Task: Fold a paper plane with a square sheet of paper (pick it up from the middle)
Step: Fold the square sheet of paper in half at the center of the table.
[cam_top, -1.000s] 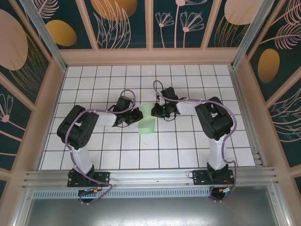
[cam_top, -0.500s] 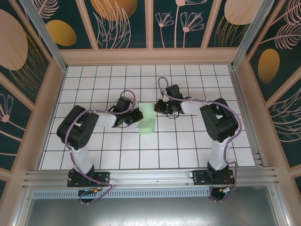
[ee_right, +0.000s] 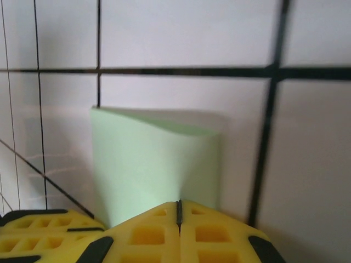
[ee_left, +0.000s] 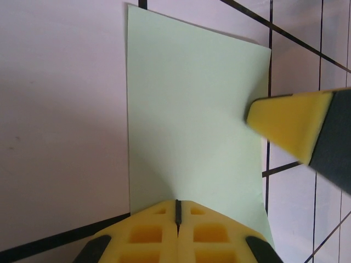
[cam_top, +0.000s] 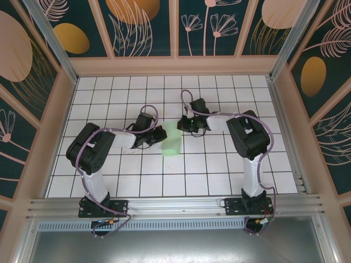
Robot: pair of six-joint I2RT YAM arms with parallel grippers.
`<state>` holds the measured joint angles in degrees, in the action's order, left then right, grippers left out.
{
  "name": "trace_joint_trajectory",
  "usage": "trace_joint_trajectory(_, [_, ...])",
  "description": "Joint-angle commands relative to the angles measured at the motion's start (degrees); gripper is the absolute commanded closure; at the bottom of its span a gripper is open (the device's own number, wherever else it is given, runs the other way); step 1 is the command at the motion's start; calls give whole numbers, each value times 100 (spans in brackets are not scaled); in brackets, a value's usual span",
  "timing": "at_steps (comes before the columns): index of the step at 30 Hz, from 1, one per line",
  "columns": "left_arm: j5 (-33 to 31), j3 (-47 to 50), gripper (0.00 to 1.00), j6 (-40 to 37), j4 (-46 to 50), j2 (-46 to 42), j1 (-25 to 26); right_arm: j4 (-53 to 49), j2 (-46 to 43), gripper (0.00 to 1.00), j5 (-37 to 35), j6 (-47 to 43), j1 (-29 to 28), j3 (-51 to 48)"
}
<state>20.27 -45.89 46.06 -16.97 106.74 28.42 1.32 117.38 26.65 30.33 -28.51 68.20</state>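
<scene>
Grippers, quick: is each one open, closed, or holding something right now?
Left gripper: closed, tip over the square sheet of paper; grip cannot be told.
Right gripper: closed, tip over the same sheet; grip cannot be told.

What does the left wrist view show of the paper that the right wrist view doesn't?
Left wrist: the square sheet of paper as a flat rectangle, with a yellow pad of the right gripper over its right edge. Right wrist: the paper's top layer seems to bow up, shadow behind it, and a yellow pad of the left gripper sits at lower left. Both: green paper on the gridded table, with the camera's own jaws shut at the paper's near edge.
</scene>
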Motion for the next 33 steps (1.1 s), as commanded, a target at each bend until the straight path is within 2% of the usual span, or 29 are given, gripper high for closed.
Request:
trace_joint_trajectory(1, [-894,642,100,-136,2050,620,-74,-62,139,100,-609,-99,429,104])
trace_joint_trajectory(5, [-867,644,100,-124,2032,572,-74,-28,-125,100,-500,-167,415,268])
trace_joint_trajectory(10, [-850,614,100,-105,2023,562,-74,108,-415,100,-333,-83,14,210])
trace_joint_trajectory(17, [-841,594,100,-117,2039,570,-72,24,149,100,-40,18,-251,545])
trace_joint_trajectory(26, [-819,611,100,-141,2023,551,-74,171,630,100,-872,108,171,665])
trace_joint_trajectory(29, [-837,634,100,-139,2010,530,-70,105,489,100,-1183,-3,285,635])
trace_joint_trajectory(33, [-832,648,100,-141,1979,543,-74,230,-2,100,-1247,-33,414,482])
